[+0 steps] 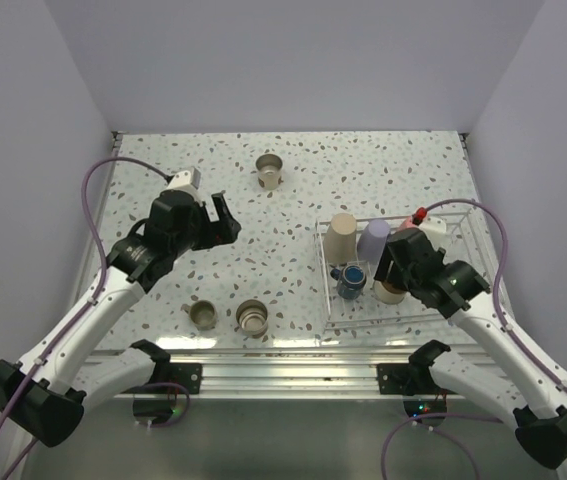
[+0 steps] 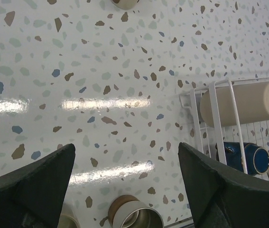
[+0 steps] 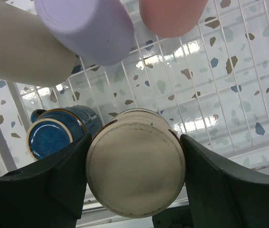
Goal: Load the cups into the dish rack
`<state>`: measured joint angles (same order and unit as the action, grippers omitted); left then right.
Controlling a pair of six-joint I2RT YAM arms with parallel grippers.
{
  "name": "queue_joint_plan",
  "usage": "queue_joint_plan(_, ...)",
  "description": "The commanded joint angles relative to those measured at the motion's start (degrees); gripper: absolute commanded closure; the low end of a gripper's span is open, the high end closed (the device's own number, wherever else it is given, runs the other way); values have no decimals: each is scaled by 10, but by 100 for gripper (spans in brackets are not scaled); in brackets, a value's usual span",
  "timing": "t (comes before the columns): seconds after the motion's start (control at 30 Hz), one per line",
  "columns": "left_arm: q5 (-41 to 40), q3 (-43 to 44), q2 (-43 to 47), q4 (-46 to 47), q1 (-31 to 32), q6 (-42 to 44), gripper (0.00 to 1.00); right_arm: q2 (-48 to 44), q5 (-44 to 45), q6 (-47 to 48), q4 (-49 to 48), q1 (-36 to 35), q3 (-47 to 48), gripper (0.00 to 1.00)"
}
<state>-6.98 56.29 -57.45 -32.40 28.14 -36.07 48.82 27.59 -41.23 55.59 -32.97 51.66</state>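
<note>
Already the dish rack (image 1: 324, 272) holds several cups (image 1: 341, 238).

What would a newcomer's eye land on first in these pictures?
The right gripper is clamped on a cream cup, bottom toward its wrist camera, over the dish rack at the right, where a beige tumbler, a lavender tumbler and a dark blue mug already sit. The left gripper hangs open over the speckled table, with one metal cup at the far side and two metal cups near the arm bases.
</note>
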Motion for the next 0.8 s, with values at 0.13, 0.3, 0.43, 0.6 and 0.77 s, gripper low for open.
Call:
queue_joint_plan(0.13,15,32,-6,16,-2,24,9,4,60,-49,-77,2,-50,100)
queue_joint_plan(0.3,10,26,8,6,-3,26,9,15,81,-58,-105,2,-68,100)
queue_joint_plan(0.43,8,22,14,0,-3,28,9,30,77,-65,-125,2,-82,100)
queue_joint_plan(0.6,8,27,16,-3,-3,27,9,43,69,-67,-132,2,-87,91)
queue_joint_plan(0.77,7,33,13,-3,-2,29,9,40,62,-60,-141,2,-90,76)
